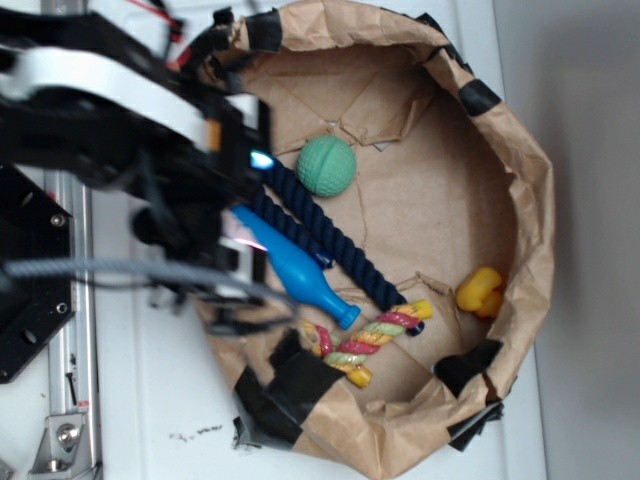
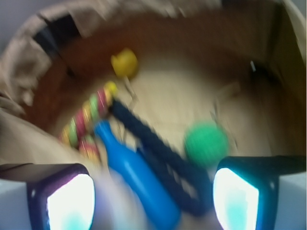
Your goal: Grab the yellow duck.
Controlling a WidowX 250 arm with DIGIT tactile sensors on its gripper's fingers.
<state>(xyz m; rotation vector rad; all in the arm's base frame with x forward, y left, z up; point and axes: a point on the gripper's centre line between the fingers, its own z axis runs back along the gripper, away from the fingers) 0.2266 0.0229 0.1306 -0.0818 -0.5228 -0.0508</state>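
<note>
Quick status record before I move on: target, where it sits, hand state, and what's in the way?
target: yellow duck, untouched
location: against the paper bin wall, apart from the other toys
hand: hand open, nothing held, far side of the bin from the duck
between hand and duck: blue bottle, dark blue rope, multicolour twisted rope
off to the side: green ball
wrist view: blurred

Bare floor (mid-bin) between ball (image 1: 326, 165) and duck (image 1: 480, 292).
</note>
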